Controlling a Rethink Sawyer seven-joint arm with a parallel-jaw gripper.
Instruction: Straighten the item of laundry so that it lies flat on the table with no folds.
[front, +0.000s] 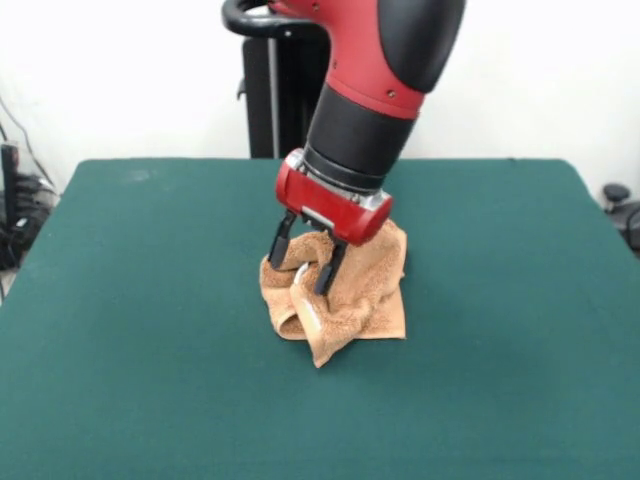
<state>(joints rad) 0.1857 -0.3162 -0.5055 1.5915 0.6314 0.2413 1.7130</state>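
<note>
The tan terry towel (365, 295) lies crumpled in a heap near the middle of the dark green table (150, 300). Its edges are folded over, and a pale label strip shows at its near left fold. The red and black arm comes down from above. My gripper (300, 272) is above the top left part of the heap. Its two black fingers (281, 243) stand open above the towel. The bunched cloth stands up toward the gripper. The towel's far part is hidden behind the gripper.
The black pedestal (270, 90) stands at the table's far side. Cables and dark equipment (20, 210) sit off the table's left edge. A dark object (622, 205) sits off the right edge. Green cloth surrounds the towel on all sides.
</note>
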